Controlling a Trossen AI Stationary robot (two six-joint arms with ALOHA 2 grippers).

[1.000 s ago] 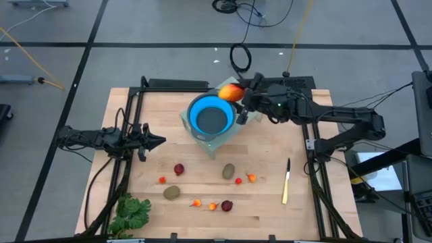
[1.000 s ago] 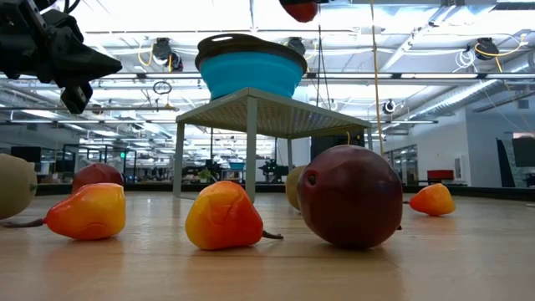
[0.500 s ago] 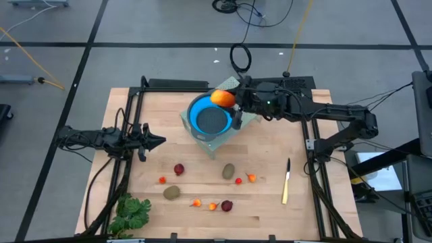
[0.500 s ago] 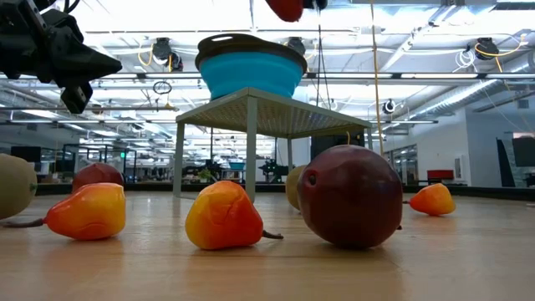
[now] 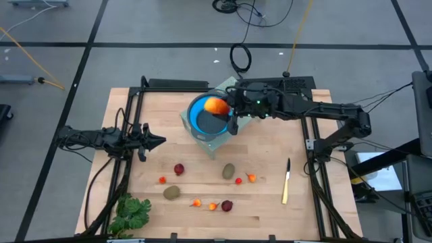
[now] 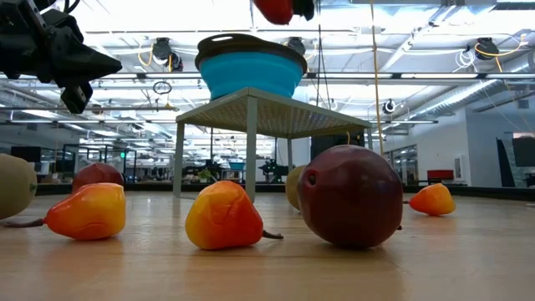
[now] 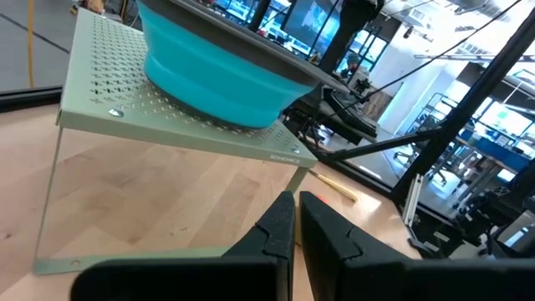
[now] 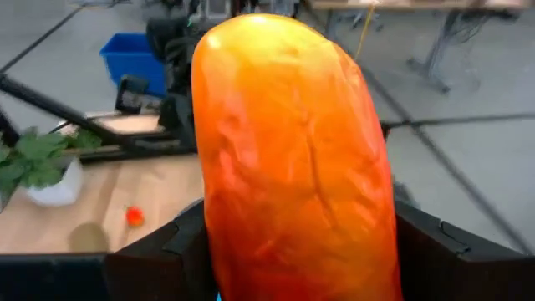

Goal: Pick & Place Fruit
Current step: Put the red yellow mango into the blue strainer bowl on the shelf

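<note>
Left gripper (image 5: 154, 141) idle at table's left edge, fingers together. Blue bowl (image 5: 210, 115) sits on raised rack (image 5: 214, 143). Right gripper (image 5: 228, 108) clamps the long orange-red fruit (image 5: 215, 106) above it; off-centre release risks rim bounce, fruit rolling onto table.

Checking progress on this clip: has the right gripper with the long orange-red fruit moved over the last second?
Yes. The right gripper, shut on the long orange-red fruit, has shifted leftward from the blue bowl's right rim to above its inside.
</note>
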